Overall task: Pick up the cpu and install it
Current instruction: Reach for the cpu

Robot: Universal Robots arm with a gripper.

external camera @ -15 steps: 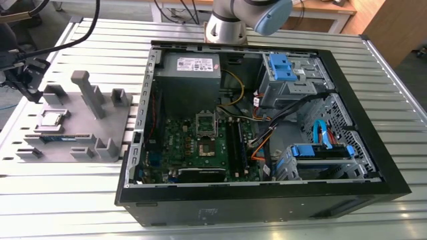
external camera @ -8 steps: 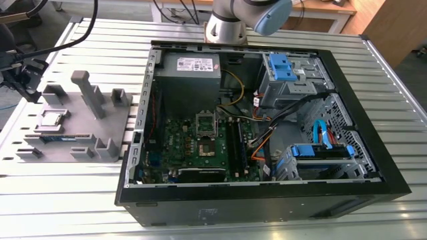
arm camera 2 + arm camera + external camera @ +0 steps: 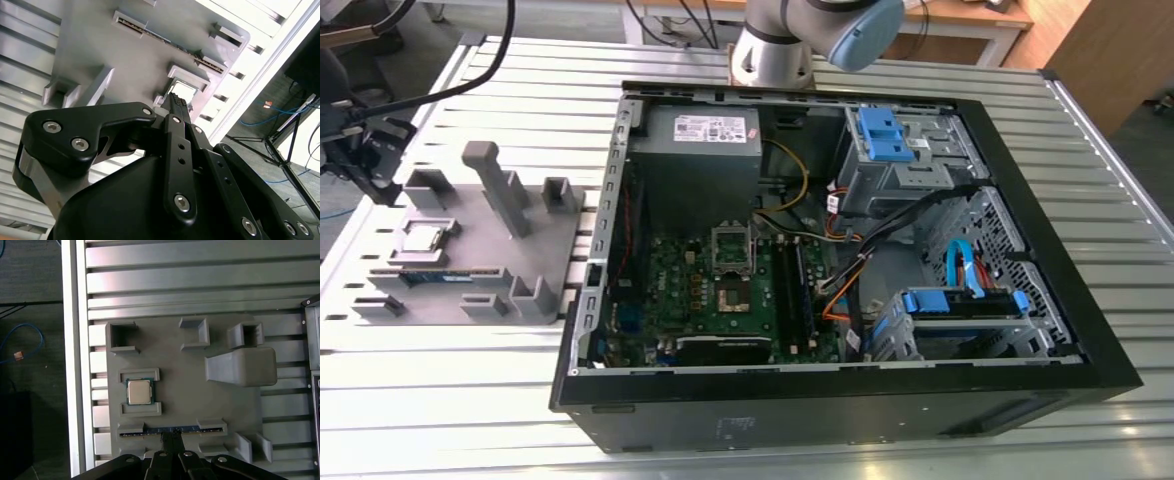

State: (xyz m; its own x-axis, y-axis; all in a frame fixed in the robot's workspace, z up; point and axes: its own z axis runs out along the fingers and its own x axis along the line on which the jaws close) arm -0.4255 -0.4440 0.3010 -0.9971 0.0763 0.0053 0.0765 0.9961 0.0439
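The cpu (image 3: 139, 391), a small square chip with a shiny silver top, lies flat in its framed pocket on the grey holder block (image 3: 190, 375). In the exterior view the cpu (image 3: 424, 238) sits at the left side of that block (image 3: 520, 265), beside the open computer case (image 3: 854, 400). My gripper (image 3: 170, 436) hangs above the block's edge, over a blue memory strip (image 3: 170, 430), a short way off the cpu and not touching it. The black fingers (image 3: 176, 101) are shut with nothing between them. The motherboard socket (image 3: 731, 262) lies bare inside the case.
A tall grey post (image 3: 494, 185) and several raised pockets stand on the holder block. The case holds a grey power supply box (image 3: 700, 135), blue drive brackets (image 3: 887, 135) and loose cables (image 3: 854, 255). The slatted table's edge (image 3: 75, 365) runs close by, with floor beyond.
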